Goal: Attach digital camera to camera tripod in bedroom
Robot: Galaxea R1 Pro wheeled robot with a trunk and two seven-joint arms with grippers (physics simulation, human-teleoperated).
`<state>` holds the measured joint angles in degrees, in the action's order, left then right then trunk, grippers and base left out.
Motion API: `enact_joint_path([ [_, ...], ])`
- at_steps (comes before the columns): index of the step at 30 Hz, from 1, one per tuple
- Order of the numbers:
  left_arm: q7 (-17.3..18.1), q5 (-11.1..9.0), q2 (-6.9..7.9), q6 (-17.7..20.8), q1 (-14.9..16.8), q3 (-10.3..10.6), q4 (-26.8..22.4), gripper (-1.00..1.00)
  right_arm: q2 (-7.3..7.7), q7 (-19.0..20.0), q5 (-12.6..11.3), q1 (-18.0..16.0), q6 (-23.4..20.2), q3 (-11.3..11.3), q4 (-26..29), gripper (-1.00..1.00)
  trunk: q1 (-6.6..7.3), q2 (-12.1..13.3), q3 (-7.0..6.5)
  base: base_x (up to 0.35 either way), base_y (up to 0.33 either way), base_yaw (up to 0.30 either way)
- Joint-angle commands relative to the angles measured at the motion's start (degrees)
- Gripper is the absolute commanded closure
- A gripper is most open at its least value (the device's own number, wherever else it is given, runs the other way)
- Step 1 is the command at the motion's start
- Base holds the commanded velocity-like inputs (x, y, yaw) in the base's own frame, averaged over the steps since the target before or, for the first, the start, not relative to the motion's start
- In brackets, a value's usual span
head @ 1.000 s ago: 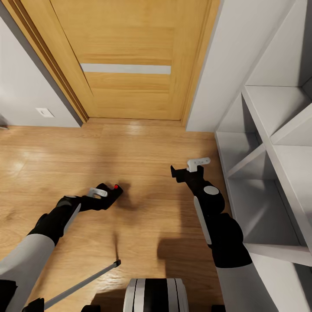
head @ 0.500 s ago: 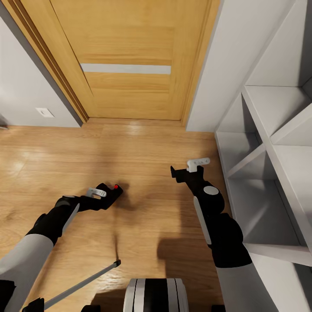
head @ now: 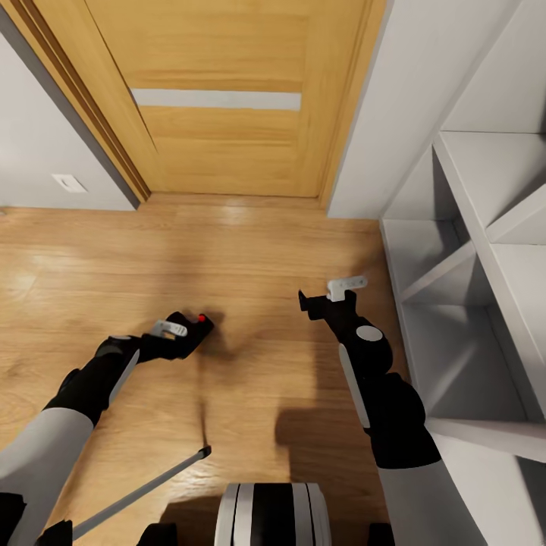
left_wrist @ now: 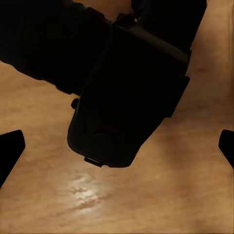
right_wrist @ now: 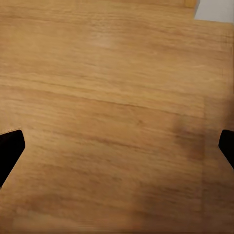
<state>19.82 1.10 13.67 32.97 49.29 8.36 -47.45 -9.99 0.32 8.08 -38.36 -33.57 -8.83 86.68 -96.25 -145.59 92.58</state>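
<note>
Door and shelves had slid outward in the head view as the camera moved; the right arm kept its pose, the left shifted slightly forward

Left gripper, left of centre, held the digital camera, its red button up, dark body filling the upper middle of the left wrist view. Right gripper, right of centre, stood with fingers spread wide over bare wood floor. One camera, one oak door, one white shelf unit, one silver tripod leg at lower left. Judged risk: the base might clip that leg while moving, toppling the camera tripod, or the camera might slip from a shallow grip
</note>
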Motion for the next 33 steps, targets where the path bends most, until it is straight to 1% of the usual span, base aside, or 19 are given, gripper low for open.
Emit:
enact_joint_path([
  [1,0.1,0.1,0.05,0.3,0.0,0.1,-0.8,-1.0,-0.01,0.0,0.5,0.0,-0.4,-0.1,0.1,-1.0,-0.01,0.0,0.26,0.0,0.0,0.0],
  [4,0.1,0.1,0.01,1.6,0.0,0.1,-3.0,-1.0,-0.01,0.0,0.5,0.0,-0.4,-0.1,0.1,-1.0,-0.09,-0.1,0.93,0.0,0.0,0.0],
  [10,0.1,0.1,-0.27,5.1,0.0,0.2,-4.5,-1.0,-0.01,0.0,0.5,0.0,-0.4,-0.1,0.1,-1.0,-0.25,-0.2,2.26,0.0,0.0,0.0],
  [19,0.0,0.2,-0.38,6.1,0.0,0.2,-5.2,-1.0,-0.01,0.1,0.5,0.0,-0.4,-0.1,0.1,-1.0,-0.48,-0.3,4.25,0.0,0.0,0.0],
  [22,0.0,0.7,-0.39,6.2,0.0,0.4,-5.1,-1.0,-0.01,0.0,0.5,0.0,-0.4,-0.1,0.1,-1.0,-0.48,-0.3,4.25,0.0,0.0,0.0],
  [24,0.0,3.7,-0.39,6.3,0.0,0.4,-5.3,-1.0,-0.01,0.1,0.5,0.0,-0.4,-0.1,0.1,-1.0,-0.48,-0.3,4.25,0.0,0.0,0.0],
  [25,0.0,4.5,-0.39,6.3,0.0,0.4,-5.4,-1.0,-0.01,0.1,0.5,0.0,-0.4,-0.1,0.1,-1.0,-0.48,-0.3,4.25,0.0,0.0,0.0],
  [26,0.0,6.0,-0.43,6.3,0.0,0.3,-5.7,-1.0,-0.01,0.1,0.5,0.0,-0.4,-0.1,0.1,-1.0,-0.48,-0.3,4.25,0.0,0.0,0.0],
  [27,0.0,6.7,-0.44,6.3,0.0,0.3,-5.9,-1.0,-0.01,0.1,0.4,0.0,-0.4,-0.1,0.1,-1.0,-0.48,-0.3,4.25,0.0,0.0,0.0],
  [28,0.0,8.5,-0.46,6.3,0.0,0.3,-7.1,-1.0,-0.01,0.1,0.5,0.0,-0.4,-0.1,0.1,-1.0,-0.48,-0.3,4.25,0.0,0.0,0.0],
  [33,0.0,10.1,-0.48,6.3,0.0,0.3,-9.7,-1.0,-0.01,0.1,0.5,0.0,-0.4,-0.1,0.1,-1.0,-0.48,-0.3,4.25,0.0,0.0,0.0],
])
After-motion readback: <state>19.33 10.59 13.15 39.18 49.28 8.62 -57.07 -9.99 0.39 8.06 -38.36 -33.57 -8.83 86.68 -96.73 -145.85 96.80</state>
